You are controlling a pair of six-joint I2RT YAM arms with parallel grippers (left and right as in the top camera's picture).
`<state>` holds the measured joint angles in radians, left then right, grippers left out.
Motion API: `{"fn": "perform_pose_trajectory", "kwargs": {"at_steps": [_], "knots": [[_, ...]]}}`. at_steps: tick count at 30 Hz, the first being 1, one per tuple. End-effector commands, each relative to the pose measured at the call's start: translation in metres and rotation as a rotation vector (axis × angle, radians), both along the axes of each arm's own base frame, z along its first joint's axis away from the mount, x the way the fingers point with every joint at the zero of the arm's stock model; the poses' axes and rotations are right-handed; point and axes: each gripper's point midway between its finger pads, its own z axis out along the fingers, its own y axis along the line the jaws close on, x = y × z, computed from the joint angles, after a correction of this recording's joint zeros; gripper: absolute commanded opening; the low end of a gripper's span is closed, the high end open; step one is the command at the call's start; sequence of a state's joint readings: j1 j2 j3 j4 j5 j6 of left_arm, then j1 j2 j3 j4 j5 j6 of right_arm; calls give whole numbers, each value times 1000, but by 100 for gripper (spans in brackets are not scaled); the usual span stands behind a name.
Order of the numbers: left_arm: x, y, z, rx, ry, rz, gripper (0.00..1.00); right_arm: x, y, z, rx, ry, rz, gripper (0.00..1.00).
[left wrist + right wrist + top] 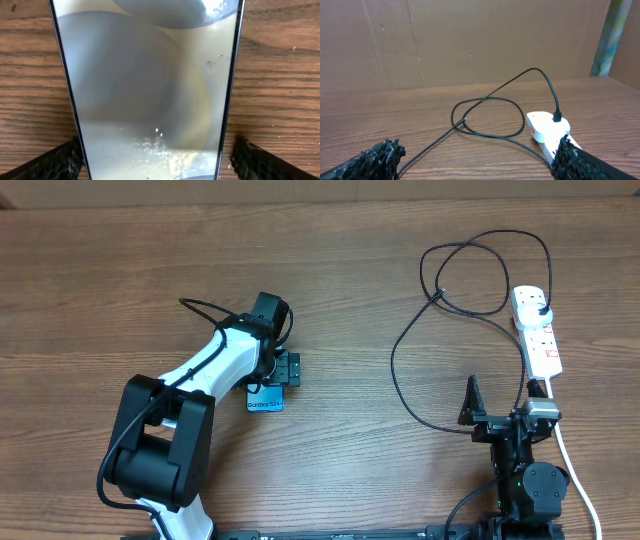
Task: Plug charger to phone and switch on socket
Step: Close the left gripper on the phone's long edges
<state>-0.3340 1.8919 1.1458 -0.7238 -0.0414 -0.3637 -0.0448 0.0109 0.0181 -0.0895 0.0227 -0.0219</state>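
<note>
- Overhead view, far left: the white-and-black left arm reaches over the brown wood-grain counter. Its left tool sits over the middle of the small flat phone with a teal screen and dark rim.
- Left wrist view: the phone lies flat between the spread black fingers. A sliver of counter shows on one side, so the tool looks open and not clamped. If it closes off-centre, the phone could skid or twist.
- Centre-right: the long thin black charger cable lies in crossed loops, well apart from the phone. Pulling on it could tighten the crossing or drag the socket. I cannot tell where its phone-end plug is.
- Right: the right tool is wide open and holds nothing.
- Far right: the white elongated socket strip with red switch markings has the cable plugged into it.
</note>
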Motion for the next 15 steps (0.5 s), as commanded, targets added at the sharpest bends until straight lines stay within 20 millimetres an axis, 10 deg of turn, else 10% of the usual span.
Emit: {"fn": "perform_pose_trajectory", "kwargs": {"at_steps": [1, 15], "knots": [[-16, 5, -20, 2, 63, 18, 100, 0, 2, -2, -2, -3, 8, 100], [-18, -3, -25, -49, 67, 14, 92, 0, 2, -2, -2, -3, 8, 100]]}}
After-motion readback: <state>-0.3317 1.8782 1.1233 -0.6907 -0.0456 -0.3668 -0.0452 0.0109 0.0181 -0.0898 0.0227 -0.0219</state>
